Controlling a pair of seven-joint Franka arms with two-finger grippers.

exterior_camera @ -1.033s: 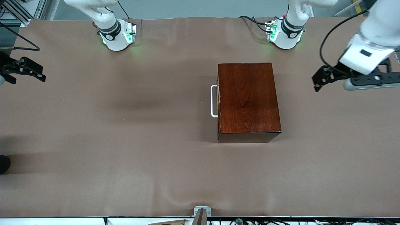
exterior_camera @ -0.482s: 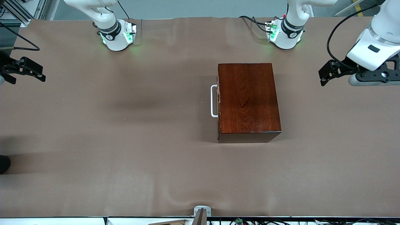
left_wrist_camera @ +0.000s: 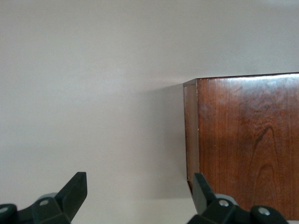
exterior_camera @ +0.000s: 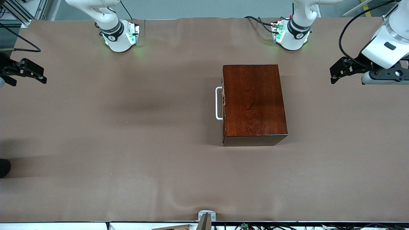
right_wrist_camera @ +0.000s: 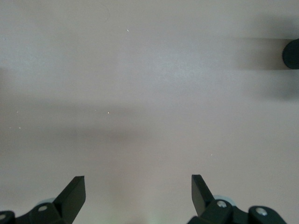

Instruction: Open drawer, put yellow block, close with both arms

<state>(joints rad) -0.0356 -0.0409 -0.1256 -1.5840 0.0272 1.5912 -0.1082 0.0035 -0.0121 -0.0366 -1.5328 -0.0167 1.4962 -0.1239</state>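
Note:
The reddish-brown wooden box (exterior_camera: 254, 102) stands mid-table, toward the left arm's end. Its drawer is shut, and only the white U-shaped handle (exterior_camera: 218, 103) sticks out toward the right arm's end. The yellow block is out of view. My left gripper (exterior_camera: 334, 72) is open and empty, up over the table at the left arm's end, apart from the box. In the left wrist view the gripper (left_wrist_camera: 140, 186) looks down on bare table beside a corner of the box (left_wrist_camera: 243, 140). My right gripper (exterior_camera: 43, 75) is open and empty, and it waits over the right arm's end of the table; it also shows in the right wrist view (right_wrist_camera: 138, 186).
The brown table top (exterior_camera: 127, 143) is smooth near the front edge. A small grey camera mount (exterior_camera: 206, 217) sits at that edge. A dark round object (exterior_camera: 3, 167) lies at the table's edge at the right arm's end and also shows in the right wrist view (right_wrist_camera: 292, 53).
My left gripper has drawn away from the box toward the left arm's end of the table and a little toward the bases. The right arm and the box have not moved.

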